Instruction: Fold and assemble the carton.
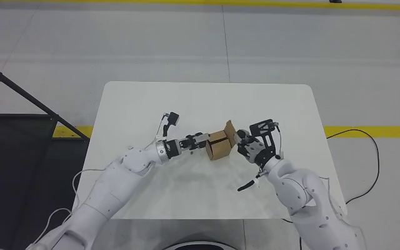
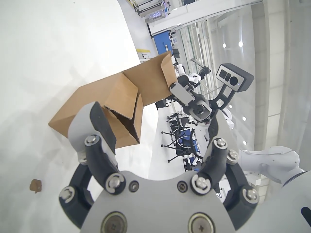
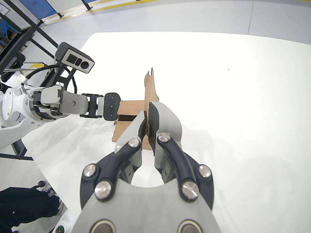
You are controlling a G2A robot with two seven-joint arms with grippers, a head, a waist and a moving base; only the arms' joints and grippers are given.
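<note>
Held up above the middle of the white tabletop [image 1: 187, 103], the brown carton [image 1: 217, 147] sits between the two hands, its end flaps only partly folded. Right hand [image 3: 147, 118]: clenched on one flap [image 3: 148, 88], which stands upright at the carton's nearer end. Left hand [image 1: 201, 139]: released, fingers spread wide, one pad [image 2: 102, 120] touching the loose flaps at the opposite, open end; the other finger is clear of the cardboard. A small cardboard scrap [image 2: 36, 186] lies on the tabletop, apart from the carton.

Left gripper [image 1: 201, 139] — carton [image 1: 217, 147] — right gripper [image 1: 240, 140]
</note>
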